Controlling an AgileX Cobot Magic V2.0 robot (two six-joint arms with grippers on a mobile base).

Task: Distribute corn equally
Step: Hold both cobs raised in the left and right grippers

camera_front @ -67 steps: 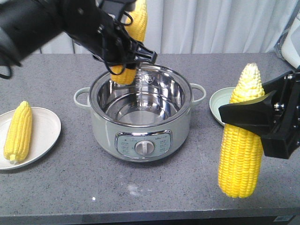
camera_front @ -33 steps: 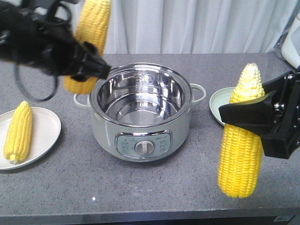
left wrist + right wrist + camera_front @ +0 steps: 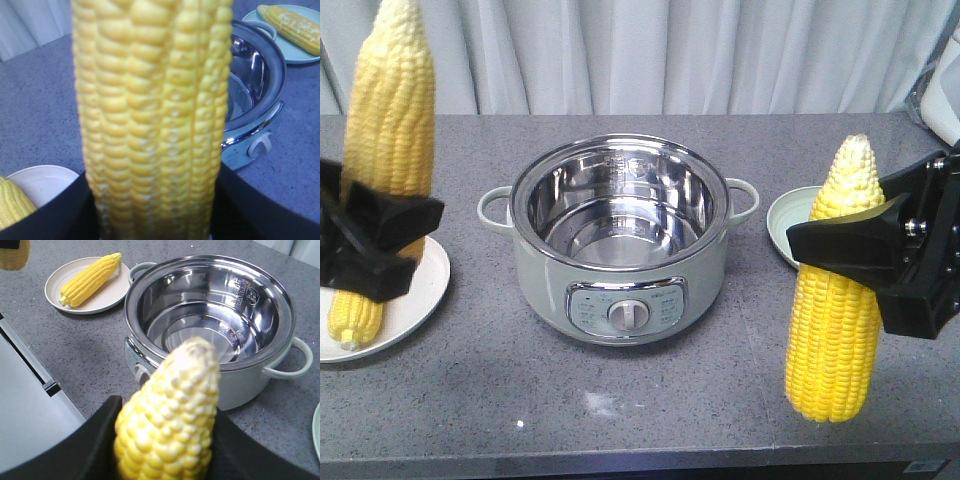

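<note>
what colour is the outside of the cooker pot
The cooker's outer shell is pale mint green, clearest in the exterior front-facing view.

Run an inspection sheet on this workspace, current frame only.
Surface: grey counter, pale smudge near the front edge.
Job's things: four cobs. Left held cob upright, by the left plate. Right held cob upright, in front of the right plate. Left-plate cob lying flat. Right-plate cob lying flat. Pot in the centre, empty.
Clutter: nothing seen.
Grippers: left claw and right claw each shut on a cob.
Cables: nothing seen.
Surroundings: white curtain behind; white object at the right edge, cannot tell what.
</note>
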